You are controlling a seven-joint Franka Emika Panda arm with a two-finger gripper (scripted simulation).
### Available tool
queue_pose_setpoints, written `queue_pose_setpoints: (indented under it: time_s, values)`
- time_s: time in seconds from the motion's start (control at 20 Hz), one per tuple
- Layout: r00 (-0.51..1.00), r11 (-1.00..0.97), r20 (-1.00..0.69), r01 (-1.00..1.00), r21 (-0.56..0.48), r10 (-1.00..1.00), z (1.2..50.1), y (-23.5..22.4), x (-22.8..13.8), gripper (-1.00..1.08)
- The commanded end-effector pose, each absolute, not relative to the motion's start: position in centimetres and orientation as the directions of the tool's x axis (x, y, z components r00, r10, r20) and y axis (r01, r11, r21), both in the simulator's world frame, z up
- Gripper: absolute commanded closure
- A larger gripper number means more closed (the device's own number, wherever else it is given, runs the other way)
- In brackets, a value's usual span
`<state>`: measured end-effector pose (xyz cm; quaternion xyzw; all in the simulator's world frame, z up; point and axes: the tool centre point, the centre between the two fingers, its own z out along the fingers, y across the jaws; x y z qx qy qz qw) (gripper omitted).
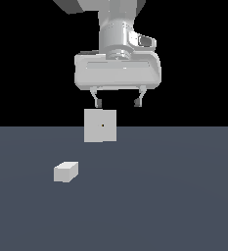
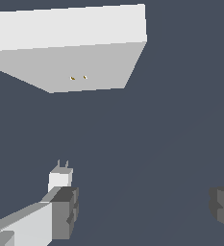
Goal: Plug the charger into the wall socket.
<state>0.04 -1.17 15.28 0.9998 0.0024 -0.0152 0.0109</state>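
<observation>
Boxy white charger (image 1: 65, 171) w/ flat square wall socket (image 1: 100, 125) apart, end effector (image 1: 117, 103) wide.

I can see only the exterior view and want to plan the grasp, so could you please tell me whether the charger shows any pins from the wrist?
Observer: Yes, the wrist view shows two thin prongs on the charger, pointing roughly toward the wall socket.
Operator: Thanks. I see one dark dot on the socket; is that all?
Observer: No, there are two small holes side by side.
Operator: Is the charger lined up between the fingers?
Observer: No, it shows beside one of the fingers of the open gripper, not in the gap.
</observation>
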Motion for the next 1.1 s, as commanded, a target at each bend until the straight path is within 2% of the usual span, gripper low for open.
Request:
queue_pose_setpoints:
  time_s: [0.0,0.5,1.05]
  values:
    - [1.0,-1.0,-0.031,0.005,0.022,0.004,15.3,-1.2,0.0,-0.92]
    - [1.0,-1.0,0.0,-0.003,0.021,-0.003,14.8,-0.5,-0.5,-0.92]
    - [0.994,-0.999,0.106,-0.028,0.018,-0.026,13.1,1.7,-2.3,-0.92]
